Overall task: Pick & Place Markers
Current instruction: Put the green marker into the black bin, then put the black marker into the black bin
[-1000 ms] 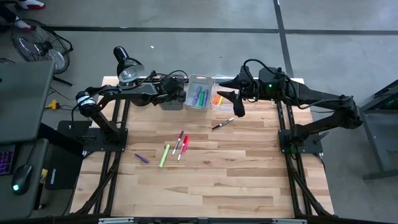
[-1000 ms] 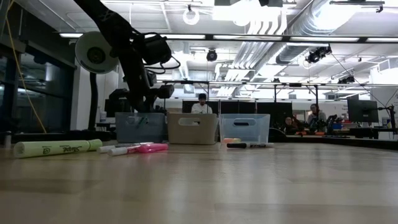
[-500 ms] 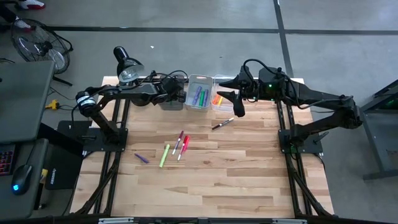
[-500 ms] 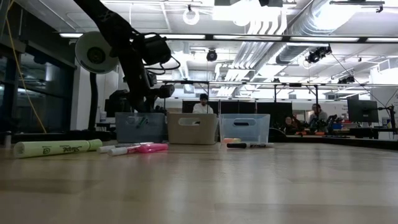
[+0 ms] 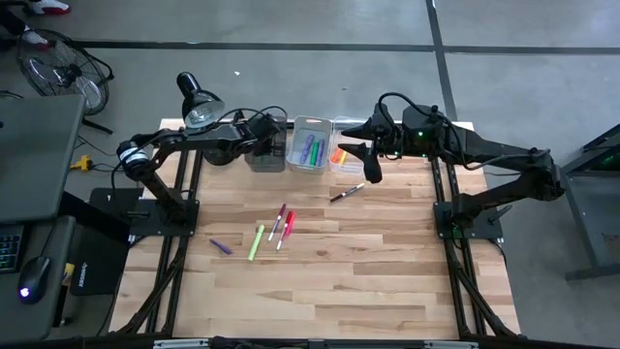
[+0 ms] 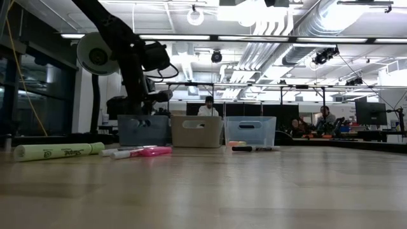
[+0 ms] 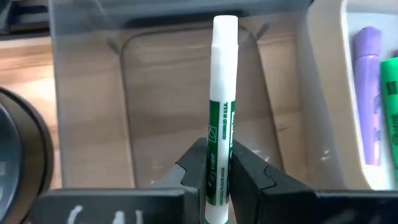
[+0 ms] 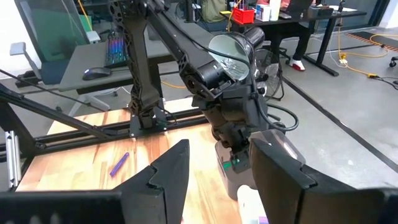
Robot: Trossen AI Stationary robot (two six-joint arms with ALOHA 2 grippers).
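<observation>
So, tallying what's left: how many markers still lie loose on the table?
5: purple, lime, pink and red near the table's middle, black-and-white near the bins. None looks hidden.

The wooden surface (image 5: 320,281) stands on a grey concrete floor (image 5: 320,68) with dark lines (image 5: 291,46) running across it. Near the surface's far left corner is a black desk lamp (image 5: 197,100), and farther out on that side are a round fan (image 5: 63,73) on the floor and a grey desk (image 5: 34,155) with a computer mouse (image 5: 29,281). Beyond the surface the room is big and open, with long bright ceiling lights (image 6: 299,40), fat silver pipes (image 6: 331,16), and people (image 6: 206,108) sitting at desks far back.
</observation>
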